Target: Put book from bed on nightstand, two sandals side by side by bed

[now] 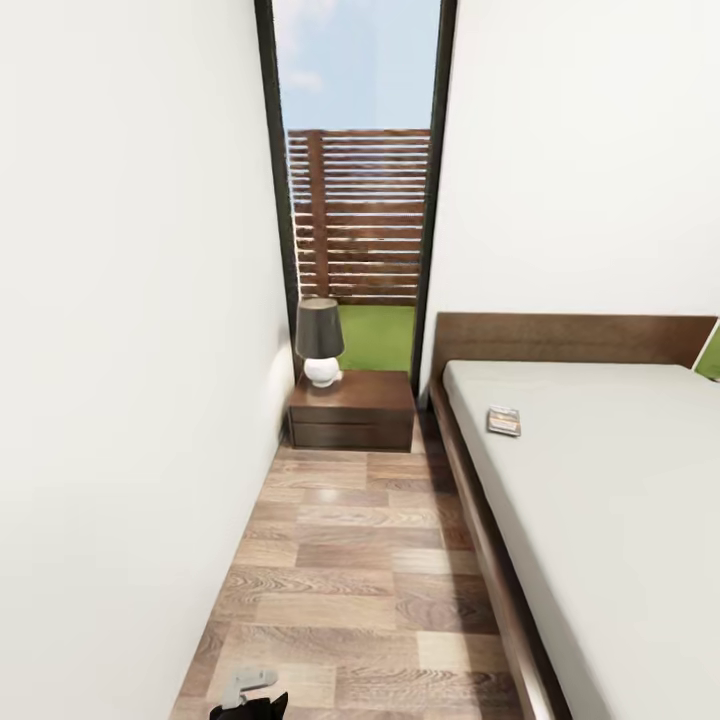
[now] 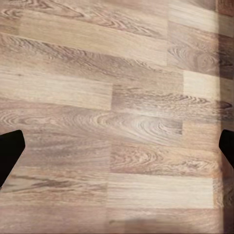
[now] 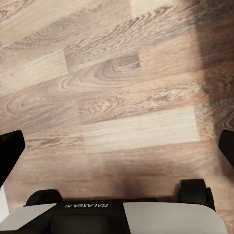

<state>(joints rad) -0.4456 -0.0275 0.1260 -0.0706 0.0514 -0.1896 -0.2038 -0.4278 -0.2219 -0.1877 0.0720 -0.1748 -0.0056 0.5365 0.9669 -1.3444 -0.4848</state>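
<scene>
Book (image 1: 504,420) lying flat on bed (image 1: 600,500) near headboard, at 1 o'clock in head view; nightstand (image 1: 352,408) at 12 o'clock under lamp (image 1: 320,342). Left hand (image 2: 117,146) and right hand (image 3: 117,146) both spread wide, empty, over plank floor (image 1: 350,580).

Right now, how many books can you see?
1. The book lies flat on the bed, near the headboard and the edge that faces the nightstand. More could be hidden where the bed runs out of view.

The bed (image 1: 600,520) carries the book (image 1: 504,421) on its mattress near the headboard. On the wood-plank floor (image 1: 350,560) stands the nightstand (image 1: 352,410), bearing a lamp (image 1: 320,342).
</scene>
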